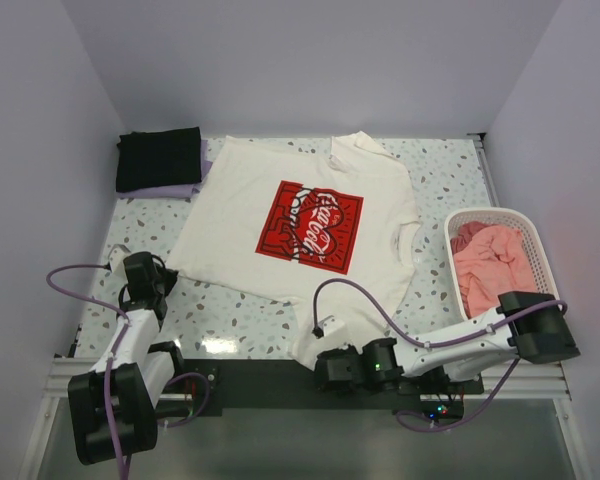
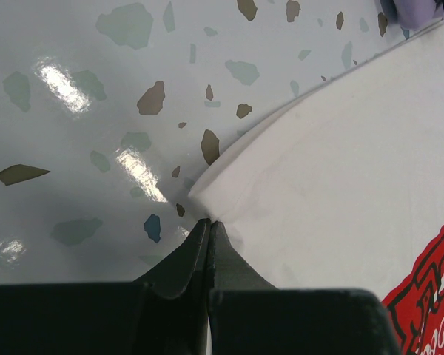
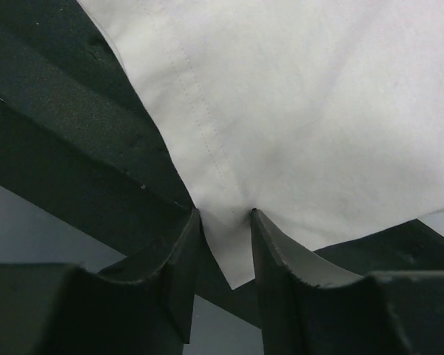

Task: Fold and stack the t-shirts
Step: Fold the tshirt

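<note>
The cream-white t-shirt (image 1: 300, 215) with the red square print lies spread face up across the table, and its near hem hangs over the front edge. My left gripper (image 1: 155, 275) is at the shirt's left hem; in the left wrist view its jaws (image 2: 209, 221) are shut on the cloth edge (image 2: 318, 170) just in from the corner. My right gripper (image 1: 325, 365) is low at the near hem. In the right wrist view it (image 3: 226, 213) stands open, a pointed corner of the white cloth (image 3: 281, 111) in the gap and both tips touching the fabric.
A folded black t-shirt (image 1: 158, 158) lies on a pale lavender one (image 1: 175, 190) at the back left corner. The white slatted basket (image 1: 536, 240) at the right holds the crumpled salmon-pink t-shirt (image 1: 490, 262). A dark rail (image 1: 280, 385) runs along the table's near edge.
</note>
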Controlling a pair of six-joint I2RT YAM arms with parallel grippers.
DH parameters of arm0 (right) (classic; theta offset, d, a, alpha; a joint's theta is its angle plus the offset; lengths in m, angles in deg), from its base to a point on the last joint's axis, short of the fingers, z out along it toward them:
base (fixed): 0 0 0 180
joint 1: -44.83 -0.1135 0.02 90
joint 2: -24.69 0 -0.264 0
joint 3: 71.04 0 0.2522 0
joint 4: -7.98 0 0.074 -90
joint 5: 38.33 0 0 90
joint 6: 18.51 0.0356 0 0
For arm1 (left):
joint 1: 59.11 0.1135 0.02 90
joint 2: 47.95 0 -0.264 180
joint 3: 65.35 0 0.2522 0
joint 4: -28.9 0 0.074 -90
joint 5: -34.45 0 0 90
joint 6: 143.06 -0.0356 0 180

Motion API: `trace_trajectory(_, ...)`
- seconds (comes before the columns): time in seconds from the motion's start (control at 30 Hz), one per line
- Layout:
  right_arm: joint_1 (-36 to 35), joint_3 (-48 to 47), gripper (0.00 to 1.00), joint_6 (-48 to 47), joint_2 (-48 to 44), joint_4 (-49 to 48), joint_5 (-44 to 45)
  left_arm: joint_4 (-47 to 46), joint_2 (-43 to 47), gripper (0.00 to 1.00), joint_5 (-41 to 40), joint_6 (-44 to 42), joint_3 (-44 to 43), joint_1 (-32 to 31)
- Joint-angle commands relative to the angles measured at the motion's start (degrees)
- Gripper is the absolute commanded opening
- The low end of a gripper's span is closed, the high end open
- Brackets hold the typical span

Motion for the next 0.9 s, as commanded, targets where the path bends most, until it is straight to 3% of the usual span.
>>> trace_trajectory(0.0, -0.3, 2.7, 0.35, 1.2, -0.8, -0.2, -0.4, -2.5, 0.1, 0.00, -1.5, -0.1, 0.4, -0.2)
trace_trajectory(0.33, -0.3, 2.9, 0.00, 5.0, -6.2, 8.1, 3.0, -2.5, -0.3, 0.00, -1.7, 0.0, 0.3, -0.1)
trace_trajectory(0.57, -0.5, 1.0, 0.00, 1.8, -13.7, 13.1, 0.3, 1.8, 3.3, 0.00, -4.7, 0.1, -0.1, -0.1)
trace_trajectory(0.87, -6.9, -3.3, 0.00, 1.2, -13.3, 17.4, -0.1, 8.3, 9.6, 0.00, -7.7, 0.3, -0.2, -0.1)
